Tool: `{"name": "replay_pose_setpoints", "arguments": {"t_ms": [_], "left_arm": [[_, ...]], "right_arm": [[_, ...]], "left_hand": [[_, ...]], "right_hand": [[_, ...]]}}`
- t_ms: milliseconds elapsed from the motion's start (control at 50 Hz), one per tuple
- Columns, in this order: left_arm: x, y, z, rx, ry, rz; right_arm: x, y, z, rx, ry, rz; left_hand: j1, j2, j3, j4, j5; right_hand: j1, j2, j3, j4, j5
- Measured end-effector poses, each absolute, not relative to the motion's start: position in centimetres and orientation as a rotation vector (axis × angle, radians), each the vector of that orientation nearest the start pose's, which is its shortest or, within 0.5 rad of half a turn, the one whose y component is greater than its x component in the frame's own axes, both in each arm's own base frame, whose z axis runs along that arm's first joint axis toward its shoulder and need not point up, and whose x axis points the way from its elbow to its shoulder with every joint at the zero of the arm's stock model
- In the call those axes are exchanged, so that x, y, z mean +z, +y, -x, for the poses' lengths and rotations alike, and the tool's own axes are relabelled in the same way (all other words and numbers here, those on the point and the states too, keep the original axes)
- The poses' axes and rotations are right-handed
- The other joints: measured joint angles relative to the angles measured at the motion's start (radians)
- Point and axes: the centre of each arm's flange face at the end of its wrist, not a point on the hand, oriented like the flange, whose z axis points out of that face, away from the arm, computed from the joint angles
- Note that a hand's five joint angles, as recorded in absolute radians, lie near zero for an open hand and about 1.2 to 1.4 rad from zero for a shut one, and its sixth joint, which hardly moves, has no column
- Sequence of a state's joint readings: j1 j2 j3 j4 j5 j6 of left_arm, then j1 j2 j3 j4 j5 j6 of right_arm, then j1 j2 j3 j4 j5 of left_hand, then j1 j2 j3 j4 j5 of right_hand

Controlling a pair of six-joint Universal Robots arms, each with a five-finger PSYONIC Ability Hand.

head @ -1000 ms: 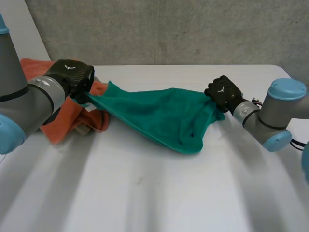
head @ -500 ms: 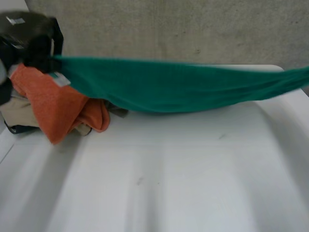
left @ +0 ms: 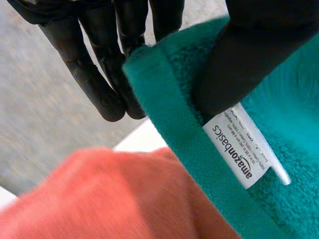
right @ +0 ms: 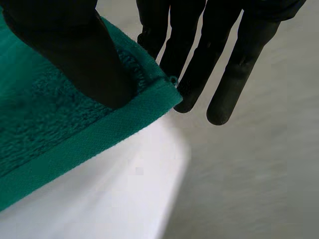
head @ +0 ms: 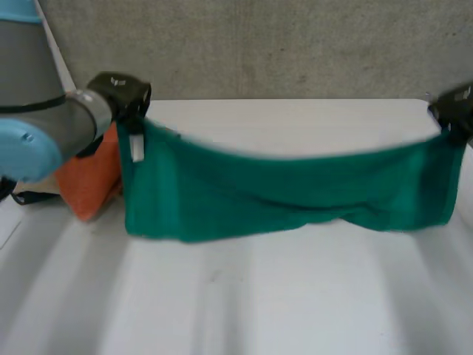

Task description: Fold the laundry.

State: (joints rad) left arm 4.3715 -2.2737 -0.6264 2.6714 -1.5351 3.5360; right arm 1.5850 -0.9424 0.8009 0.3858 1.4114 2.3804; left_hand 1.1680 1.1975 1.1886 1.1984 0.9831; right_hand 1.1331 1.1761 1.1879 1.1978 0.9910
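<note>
Spreading is the step in hand, as I judge it: you have the towel strung out in the air, not yet laid. The white table (head: 259,296) is bare across its near half, with room for a full spread. Over its far part hangs the green towel (head: 281,192), held by its two upper corners. Its top edge sags in the middle and its lower edge is bunched and uneven; I cannot tell whether that edge touches the table or hangs just above it. Behind the towel's left end sits a heap of orange cloth (head: 85,185), partly hidden by the towel; the left wrist view shows it just below the held corner. Left hand (head: 122,92): the thumb presses the towel's corner against straight fingers (left: 94,79) behind the hem, a pinch with nothing else in it. Right hand (head: 454,107): the same, with the thumb (right: 75,50) clamping the opposite corner against straight fingers, right at the corner's tip. A small white label (left: 244,154) is sewn at the left corner, just beside the thumb. The next move, in my judgement, calls for bringing both hands toward you and down together, level, so the lower edge lands first and the towel lies flat, clear of the orange heap. Hold tension between the corners so the sag sets no crease, and fold only after that.
</note>
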Motion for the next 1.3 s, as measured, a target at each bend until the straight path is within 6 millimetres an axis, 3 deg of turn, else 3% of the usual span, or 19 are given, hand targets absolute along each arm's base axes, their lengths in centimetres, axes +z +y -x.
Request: {"name": "replay_pose_setpoints", "arguments": {"t_ms": [20,40,100,180,240,300,360,460,540,620,660,680,740,800,920,1000,1120,1200,1300], "left_arm": [[28.5,-36.7,27.3,-1.958,2.268,-0.915],[29.0,-37.4,27.7,-1.998,2.216,-0.915],[34.6,-38.7,28.5,-2.31,1.905,-0.866],[42.6,-38.3,28.3,-2.678,1.441,-0.719],[45.5,-37.8,27.8,-2.804,1.254,-0.636],[46.5,-37.7,27.3,-2.863,1.185,-0.585],[45.4,-38.1,27.2,-2.862,1.23,-0.581],[41.1,-39.2,27.5,-2.799,1.4,-0.616],[36.7,-40.0,27.8,-2.717,1.556,-0.658],[30.4,-40.3,28.3,-2.585,1.769,-0.726],[27.5,-40.0,28.7,-2.514,1.868,-0.765],[26.9,-39.9,28.7,-2.496,1.892,-0.775],[22.5,-38.1,29.4,-2.346,2.06,-0.863],[20.7,-36.2,29.5,-2.218,2.166,-0.93],[19.6,-30.8,28.0,-1.842,2.387,-1.044],[19.9,-26.0,25.6,-1.511,2.539,-1.1],[20.7,-21.0,23.1,-1.243,2.641,-1.186],[21.0,-20.6,23.0,-1.271,2.632,-1.229],[21.2,-23.2,24.4,-1.467,2.555,-1.23]], "right_arm": [[27.7,-42.3,-15.2,-2.128,2.483,1.189],[29.1,-43.6,-15.4,-2.285,2.408,1.107],[33.8,-45.9,-15.6,-2.695,2.107,0.85],[39.5,-46.4,-15.1,-3.057,1.638,0.583],[41.3,-46.0,-14.8,-3.156,1.435,0.51],[41.3,-45.6,-14.7,-3.173,1.362,0.51],[40.2,-45.6,-14.7,-3.139,1.399,0.543],[36.7,-46.0,-14.7,-3.005,1.582,0.623],[33.5,-46.2,-14.8,-2.868,1.724,0.698],[28.5,-46.0,-15.1,-2.643,1.901,0.809],[26.0,-45.6,-15.2,-2.532,1.987,0.856],[25.7,-45.5,-15.2,-2.517,1.999,0.863],[21.4,-44.0,-14.9,-2.304,2.176,0.965],[19.2,-42.3,-14.4,-2.154,2.305,1.06],[17.8,-37.8,-11.9,-1.821,2.568,1.302],[18.4,-33.6,-9.5,-1.498,2.738,1.491],[20.2,-29.8,-7.4,-1.279,2.787,1.698],[20.7,-30.0,-7.2,-1.349,2.773,1.715],[19.9,-32.7,-8.0,-1.553,2.702,1.613]], "left_hand": [[0.0,0.0,0.0,0.0,0.0],[0.0,0.0,0.0,0.0,0.0],[0.0,0.001,0.0,0.0,0.0],[0.0,0.001,0.0,0.0,0.0],[0.0,0.001,0.0,0.0,0.0],[0.0,0.001,0.0,0.0,0.0],[0.0,0.001,0.0,0.0,0.0],[0.0,0.001,0.0,0.0,0.0],[0.0,0.001,0.0,0.0,0.0],[0.0,0.001,0.0,0.0,0.0],[0.0,0.001,0.0,0.0,0.0],[0.0,0.001,0.0,0.0,0.0],[0.0,0.001,0.0,0.0,0.0],[0.0,0.001,0.0,0.0,0.0],[0.0,0.001,0.0,0.0,0.0],[0.0,0.001,0.0,0.0,0.0],[0.0,0.001,0.0,0.0,0.0],[0.0,0.001,0.0,0.0,0.0],[0.0,0.001,0.0,0.0,0.0]], "right_hand": [[0.0,0.0,0.0,0.0,-0.001],[0.0,0.0,0.0,0.0,0.0],[0.0,0.0,0.0,0.0,0.0],[0.0,0.0,0.0,0.0,0.0],[0.0,0.0,0.0,0.0,0.005],[0.0,0.0,0.0,0.0,0.005],[0.0,0.0,0.0,0.0,0.005],[0.0,0.0,0.0,0.0,0.005],[0.0,0.0,0.0,0.0,0.005],[0.0,0.0,0.0,0.0,0.005],[0.0,0.0,0.0,0.0,0.005],[0.0,0.0,0.0,0.0,0.005],[0.0,0.0,0.0,0.0,0.005],[0.0,0.0,0.0,0.0,0.005],[0.0,0.0,0.0,0.0,0.005],[0.0,0.0,0.0,0.0,0.005],[0.0,0.0,0.0,0.0,0.005],[0.0,0.0,0.0,0.0,0.005],[0.0,0.0,0.0,0.0,0.005]]}}
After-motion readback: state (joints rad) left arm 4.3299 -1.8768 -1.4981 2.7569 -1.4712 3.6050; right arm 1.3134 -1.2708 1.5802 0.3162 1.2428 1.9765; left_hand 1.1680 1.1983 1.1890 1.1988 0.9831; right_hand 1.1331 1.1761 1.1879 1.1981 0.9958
